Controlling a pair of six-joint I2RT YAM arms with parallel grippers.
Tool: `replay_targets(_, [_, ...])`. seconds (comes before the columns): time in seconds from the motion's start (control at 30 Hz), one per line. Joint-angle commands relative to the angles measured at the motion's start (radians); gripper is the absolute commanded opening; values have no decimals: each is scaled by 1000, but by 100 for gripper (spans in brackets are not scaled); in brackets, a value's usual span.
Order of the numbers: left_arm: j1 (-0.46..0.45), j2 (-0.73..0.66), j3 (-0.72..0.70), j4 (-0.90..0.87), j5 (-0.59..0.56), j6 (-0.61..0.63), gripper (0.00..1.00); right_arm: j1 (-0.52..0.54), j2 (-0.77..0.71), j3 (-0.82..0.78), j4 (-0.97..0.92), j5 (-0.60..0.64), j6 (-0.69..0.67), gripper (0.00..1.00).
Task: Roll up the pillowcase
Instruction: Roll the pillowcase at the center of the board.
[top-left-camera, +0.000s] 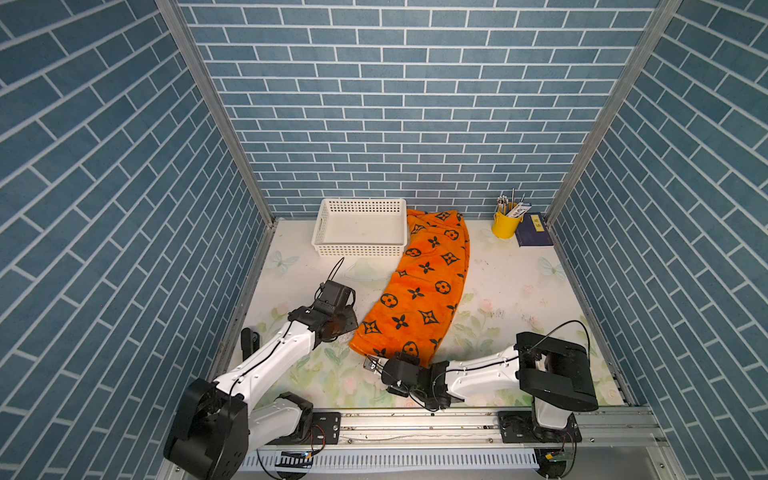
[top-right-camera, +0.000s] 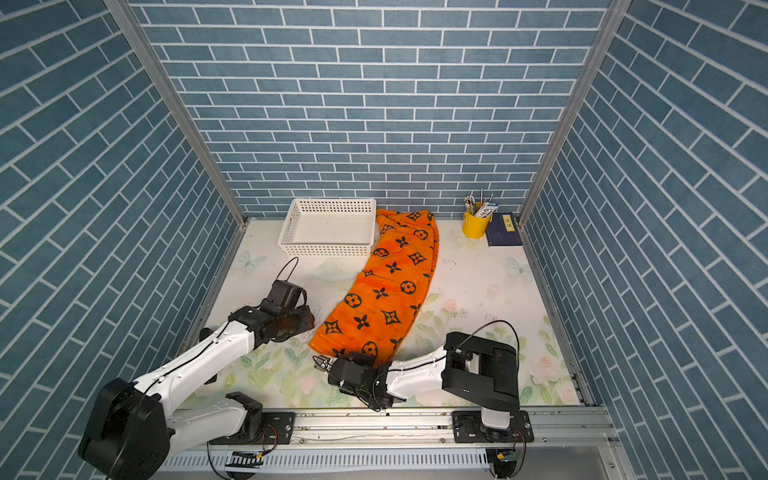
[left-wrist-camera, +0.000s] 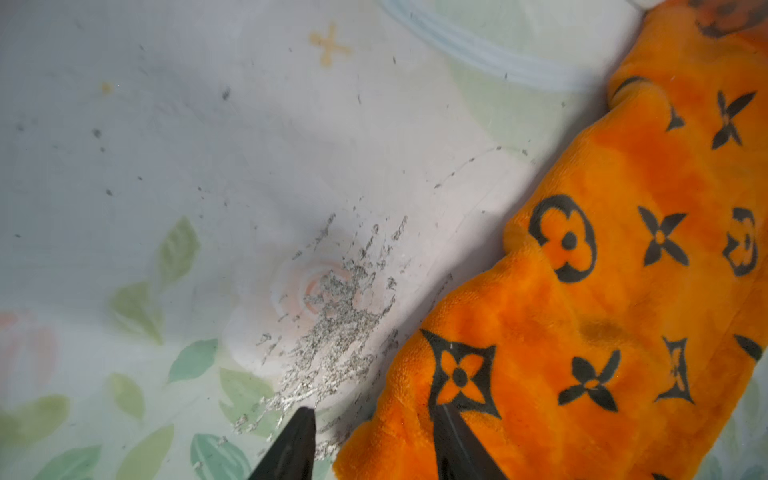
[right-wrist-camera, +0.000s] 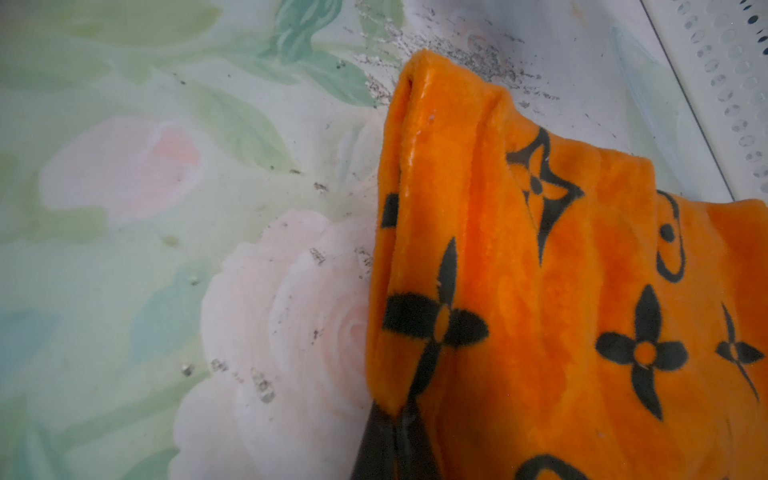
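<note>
Orange pillowcase (top-left-camera: 419, 291) | right gripper (right-wrist-camera: 395, 440) pinches its edge | left gripper (left-wrist-camera: 374, 440) half-open | writing unreadable

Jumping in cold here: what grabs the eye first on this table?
The bright orange pillowcase with black flower motifs, lying as a long folded strip from the back wall toward the front. The right gripper is shut on its near end, while the left gripper stands open at its side edge. A white basket sits at the back, touching the cloth.
</note>
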Motion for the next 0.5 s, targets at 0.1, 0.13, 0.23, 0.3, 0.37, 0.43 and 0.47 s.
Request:
replay_targets(0.1, [5, -29, 46, -50, -46, 27, 49, -113, -102, 11, -23, -94, 46, 0])
replay_targets(0.13, [4, -30, 45, -48, -39, 33, 48, -132, -110, 4, -17, -111, 50, 0])
replay_targets(0.23, [4, -32, 39, -32, -1, 49, 46, -174, -126, -7, -15, -143, 59, 0])
replay_targets(0.3, [2, -35, 35, -36, 11, 59, 44, -203, -144, -17, -10, -168, 69, 0])
replay_targets(0.37, [-3, -42, 28, -40, 24, 69, 42, -230, -165, -32, 3, -186, 82, 0])
replay_targets(0.43, [-11, -52, 19, -46, 31, 76, 41, -258, -179, -45, 16, -215, 99, 0])
replay_targets(0.47, [-15, -60, 11, -49, 38, 80, 40, -268, -181, -50, 21, -224, 105, 0])
